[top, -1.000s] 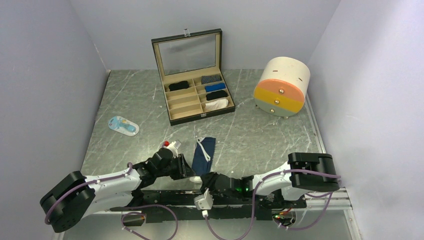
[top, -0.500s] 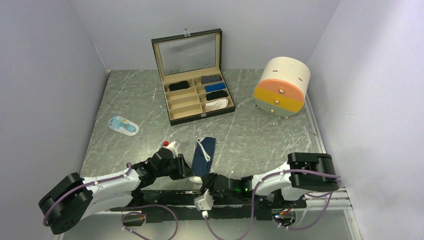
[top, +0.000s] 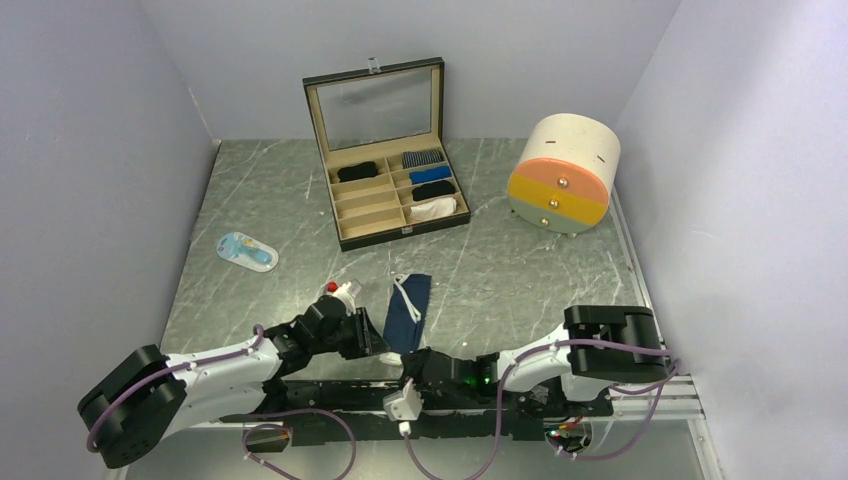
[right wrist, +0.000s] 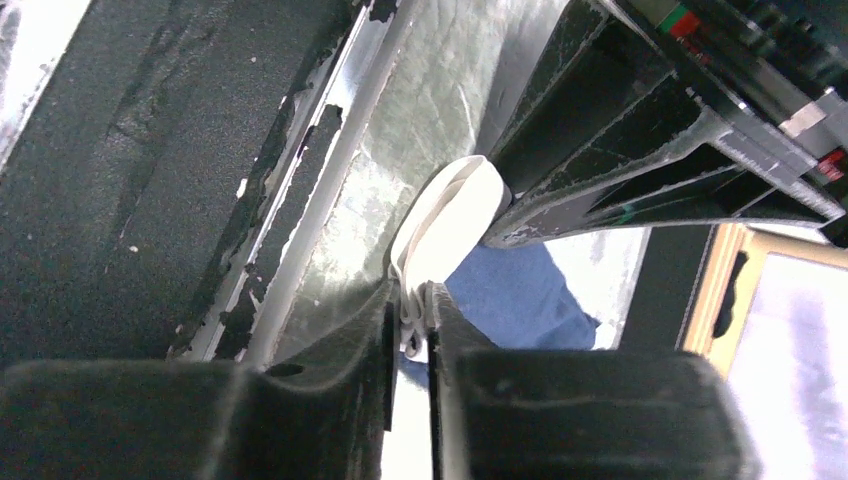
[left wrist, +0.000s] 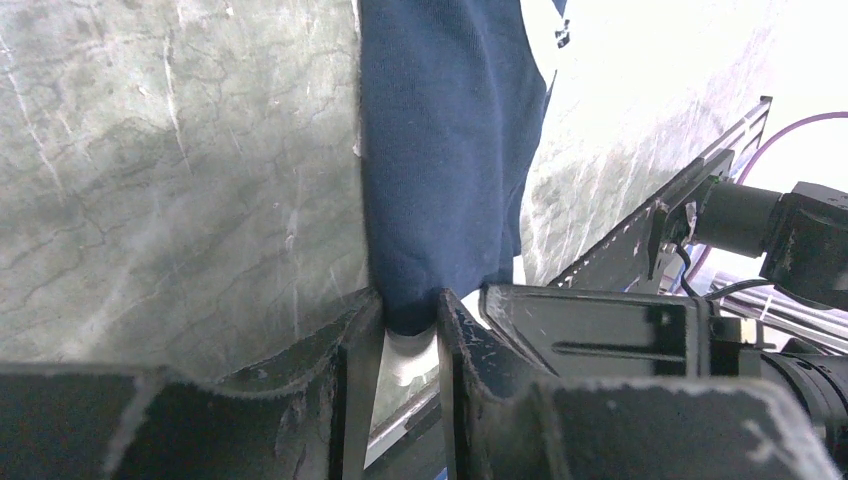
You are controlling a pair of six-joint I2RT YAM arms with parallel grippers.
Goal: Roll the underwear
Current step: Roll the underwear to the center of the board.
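Note:
The navy blue underwear (top: 409, 308) with white trim lies as a long folded strip on the marble table, its near end between my two grippers. My left gripper (top: 377, 343) is shut on that near end's left corner; in the left wrist view the dark cloth (left wrist: 440, 150) bulges between the fingertips of the left gripper (left wrist: 408, 312). My right gripper (top: 409, 360) comes in low from the right. In the right wrist view the right gripper (right wrist: 410, 308) is pinched on the white waistband (right wrist: 447, 212), with blue cloth (right wrist: 515, 298) just beyond.
An open compartment box (top: 345, 222) with several rolled cloth bundles, two of them black, stands at the back centre. A round cabinet with coloured drawers (top: 563, 172) stands back right. A blue-and-white packet (top: 247, 250) lies left.
My right gripper's jaws have closed onto the white waistband, and the right arm has shifted slightly left. The left gripper and the underwear have stayed put.

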